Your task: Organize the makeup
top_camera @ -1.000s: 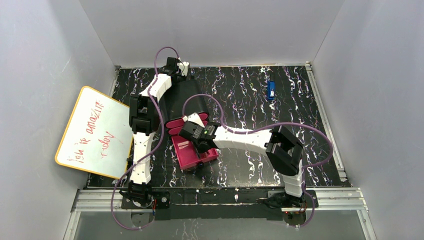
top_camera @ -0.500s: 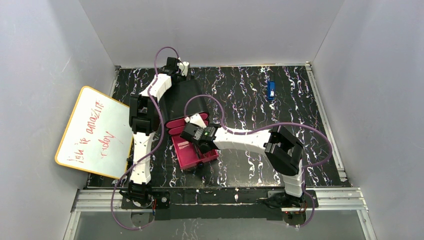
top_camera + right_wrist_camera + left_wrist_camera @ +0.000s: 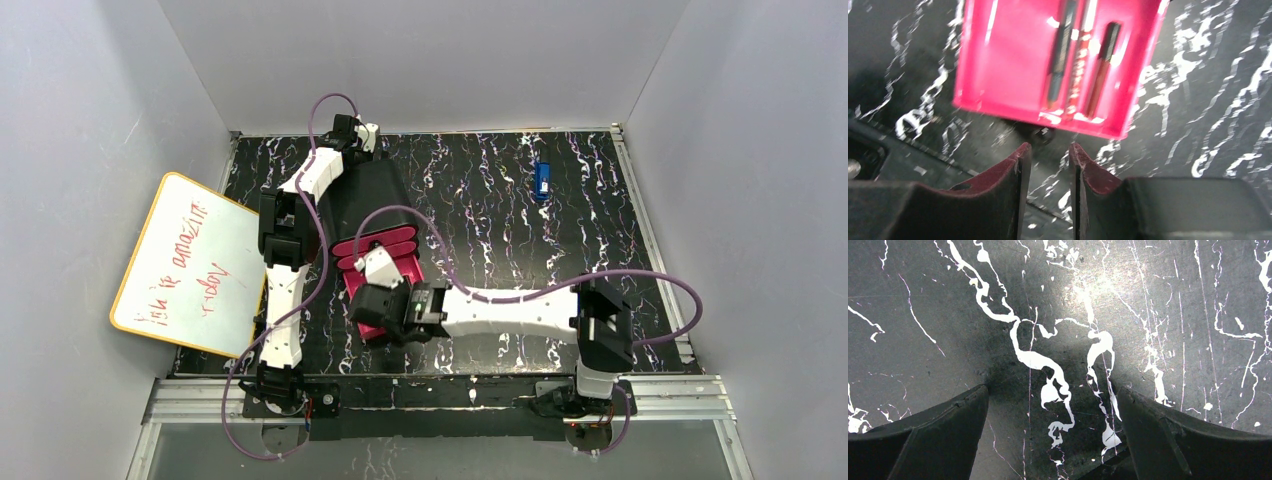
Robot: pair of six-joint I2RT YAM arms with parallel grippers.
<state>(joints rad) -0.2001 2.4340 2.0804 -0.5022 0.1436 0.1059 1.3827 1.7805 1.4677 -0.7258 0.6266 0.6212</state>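
Note:
A pink drawer (image 3: 1013, 60) stands pulled out on the table, and three makeup sticks lie in its right part: a dark one (image 3: 1060, 55), a red one (image 3: 1080, 55) and a dark-red one (image 3: 1100, 70). My right gripper (image 3: 1049, 147) hovers just in front of the drawer's black knob (image 3: 1043, 135), open by a narrow gap with nothing between its fingers. From above, the right gripper (image 3: 372, 305) covers much of the drawer (image 3: 408, 272). My left gripper (image 3: 1053, 390) is wide open over bare marble table, behind the black box (image 3: 370, 195).
The black box has more pink drawers (image 3: 375, 245) at its front. A small blue rectangular object (image 3: 542, 180) lies far right. A whiteboard (image 3: 190, 262) leans against the left wall. The left arm (image 3: 285, 240) runs along the box's left side.
The right arm has pulled back toward the near edge, its elbow swinging right, and its jaws have parted a little. The left arm and the drawer have not moved.

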